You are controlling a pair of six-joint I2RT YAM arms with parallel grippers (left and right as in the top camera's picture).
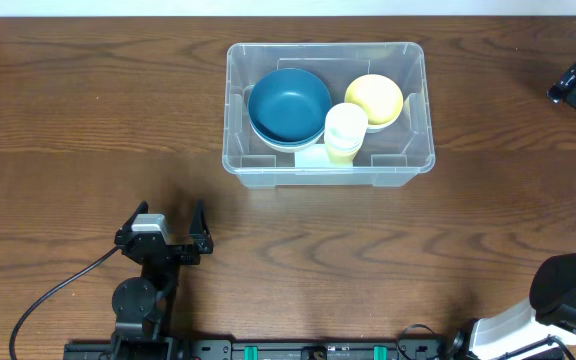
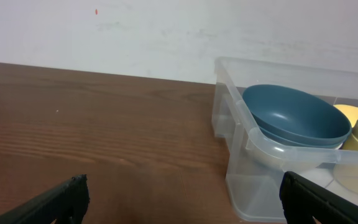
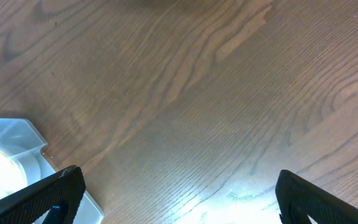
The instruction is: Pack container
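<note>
The clear plastic container [image 1: 328, 176] stands at the back middle of the table. Inside it are stacked blue bowls [image 1: 289, 104], a yellow bowl [image 1: 374, 98] and a stack of pale yellow cups [image 1: 345, 131]. My left gripper [image 1: 164, 216] is open and empty, well above the table in front and to the left of the container. In the left wrist view the open jaws [image 2: 185, 200] face the container's corner [image 2: 248, 144] and the blue bowls [image 2: 294, 116]. My right gripper [image 1: 574, 86] is at the far right, and its jaws [image 3: 179, 194] are open and empty over bare wood.
The brown wooden table [image 1: 88, 110] runs all around the container. A white wall [image 2: 135, 31] stands behind it. The right arm's base [image 1: 568, 290] is at the front right. A corner of the container [image 3: 17, 134] shows in the right wrist view.
</note>
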